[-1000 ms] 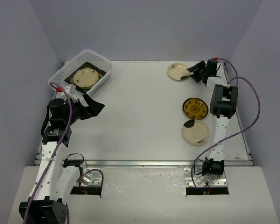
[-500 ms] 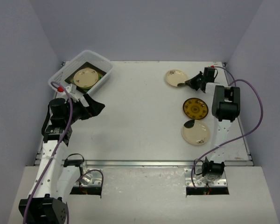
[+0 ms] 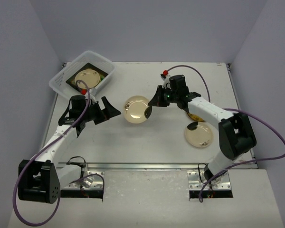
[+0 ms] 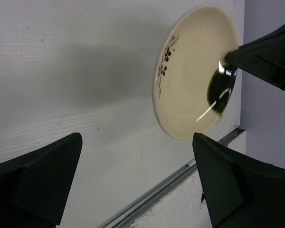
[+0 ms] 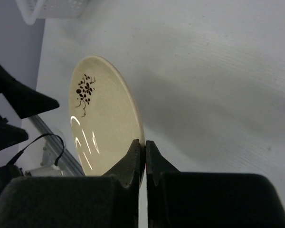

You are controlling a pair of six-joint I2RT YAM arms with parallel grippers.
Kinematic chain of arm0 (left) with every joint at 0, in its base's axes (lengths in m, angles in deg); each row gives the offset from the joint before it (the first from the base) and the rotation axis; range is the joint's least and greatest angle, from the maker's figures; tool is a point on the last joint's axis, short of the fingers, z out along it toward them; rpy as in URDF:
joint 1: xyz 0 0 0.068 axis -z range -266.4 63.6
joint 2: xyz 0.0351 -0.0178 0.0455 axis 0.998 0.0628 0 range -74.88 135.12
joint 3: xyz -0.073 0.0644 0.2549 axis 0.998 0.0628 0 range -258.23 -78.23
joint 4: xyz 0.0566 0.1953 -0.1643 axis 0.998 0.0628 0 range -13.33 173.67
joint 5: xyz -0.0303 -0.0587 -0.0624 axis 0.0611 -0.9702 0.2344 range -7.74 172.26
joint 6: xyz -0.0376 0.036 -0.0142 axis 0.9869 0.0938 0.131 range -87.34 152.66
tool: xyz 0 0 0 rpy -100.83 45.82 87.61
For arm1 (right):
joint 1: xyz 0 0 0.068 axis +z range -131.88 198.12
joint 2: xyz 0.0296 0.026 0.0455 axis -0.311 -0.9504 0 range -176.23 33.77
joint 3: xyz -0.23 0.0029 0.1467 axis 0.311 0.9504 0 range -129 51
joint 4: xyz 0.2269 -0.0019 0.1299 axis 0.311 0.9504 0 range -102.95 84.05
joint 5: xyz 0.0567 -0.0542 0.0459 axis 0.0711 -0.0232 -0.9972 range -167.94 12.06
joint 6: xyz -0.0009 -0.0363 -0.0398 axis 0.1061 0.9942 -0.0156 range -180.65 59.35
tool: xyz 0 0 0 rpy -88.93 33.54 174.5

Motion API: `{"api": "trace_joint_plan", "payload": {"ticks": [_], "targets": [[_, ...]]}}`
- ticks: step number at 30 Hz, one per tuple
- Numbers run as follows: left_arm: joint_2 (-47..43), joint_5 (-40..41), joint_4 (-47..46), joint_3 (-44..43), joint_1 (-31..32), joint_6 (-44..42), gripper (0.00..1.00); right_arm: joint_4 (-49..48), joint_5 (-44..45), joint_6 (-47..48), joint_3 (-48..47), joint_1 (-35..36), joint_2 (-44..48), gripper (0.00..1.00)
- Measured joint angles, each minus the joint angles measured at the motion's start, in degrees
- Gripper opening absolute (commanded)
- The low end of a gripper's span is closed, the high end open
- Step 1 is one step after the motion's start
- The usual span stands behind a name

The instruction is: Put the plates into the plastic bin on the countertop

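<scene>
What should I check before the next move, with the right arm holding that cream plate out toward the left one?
1. Right gripper hold on the cream plate: ok, shut on its rim.
2. Left gripper ready to receive: ok, jaws wide apart, facing the plate.
3. Plate between the left fingers: not ok, it hangs beyond their tips.
4. Plate off the countertop: ok, held tilted above it.
5. Room in the plastic bin: cannot tell; a stack topped by a round cream plate covers its floor.
</scene>
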Motion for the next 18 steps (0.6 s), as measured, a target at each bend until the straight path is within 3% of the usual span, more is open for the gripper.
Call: {"api": "trace_joint_plan", "payload": {"ticks": [5,6,7,12,13,15,18], "targets": [[1.88,-0.42,-1.61,1.15,1.17,0.33,0.78,-0.78,-7.48,-0.94,0.47,1.79,1.18,0.0],[1.88,-0.65,-1.92,1.21,1.69,0.44,0.69,-1.32,-8.83,-1.46,0.78,2.25,1.54,0.0],[1.88,-0.91,-2.27,1.25,2.21,0.56,0.52,-1.97,-10.12,-2.01,1.12,2.71,1.91,0.0],[1.85,-3.41,-4.58,1.23,4.48,1.78,0.0,-5.49,-13.63,-4.19,3.02,4.94,3.46,0.01],[1.7,-3.89,-4.7,1.21,4.74,2.09,0.0,-5.71,-13.21,-4.03,3.32,5.11,3.57,0.12],[0.8,-6.15,-6.14,0.92,4.58,3.4,0.0,-5.8,-12.06,-4.26,4.69,4.43,3.64,0.51],[-0.47,-3.08,-6.3,0.43,5.21,3.58,0.0,-5.84,-12.45,-5.43,5.37,4.66,4.31,0.96]]}}
